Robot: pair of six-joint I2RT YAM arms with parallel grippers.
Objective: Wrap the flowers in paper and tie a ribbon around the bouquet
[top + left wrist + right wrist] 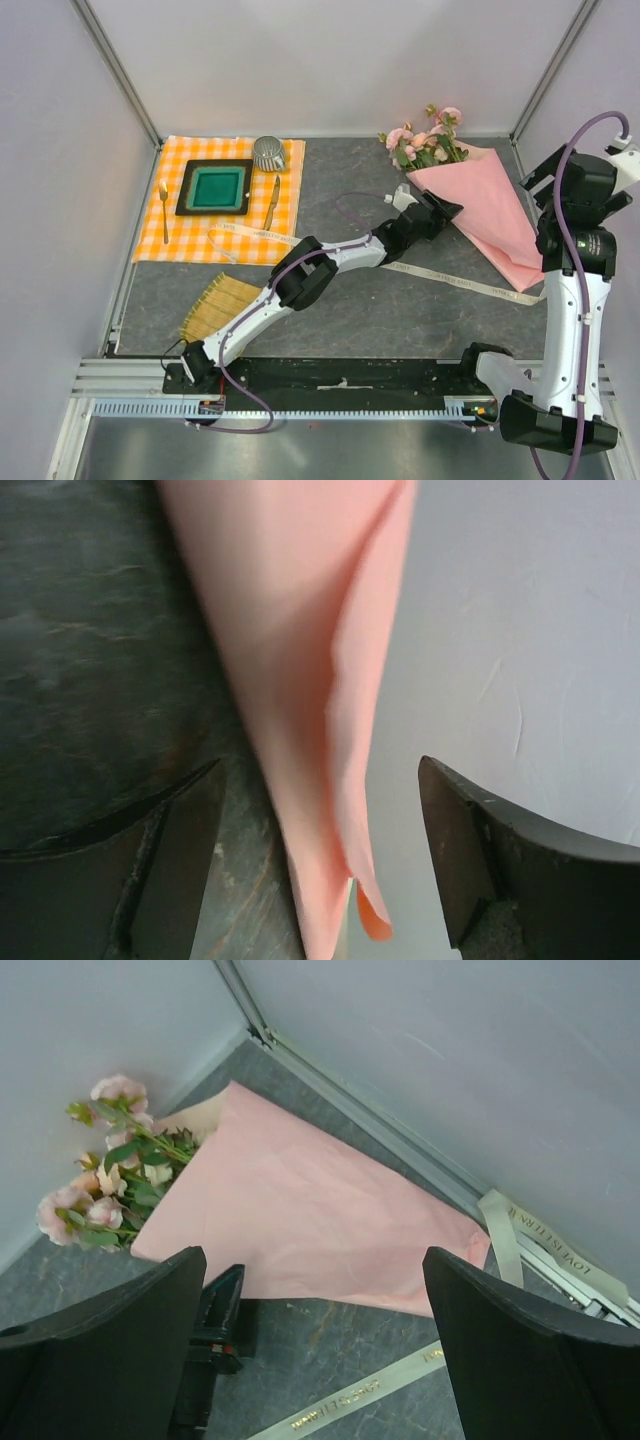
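Note:
The bouquet lies at the back right: pale pink flowers (425,140) (110,1165) stick out of a pink paper cone (485,210) (320,1200). My left gripper (450,208) (320,865) is at the cone's left edge, open, with a raised fold of the paper (310,680) between its jaws and touching neither finger. The cream ribbon (455,283) (340,1405) lies flat on the table, running under the cone's tip. Above the cone's right side, my right gripper (537,180) (320,1350) is open and holds nothing.
An orange-checked cloth (285,215) at the back left carries a green tray (214,187), a metal cup (269,153), a fork and a knife. A bamboo mat (215,305) lies near the left arm's base. The enclosure's wall frame (400,1145) runs right behind the bouquet.

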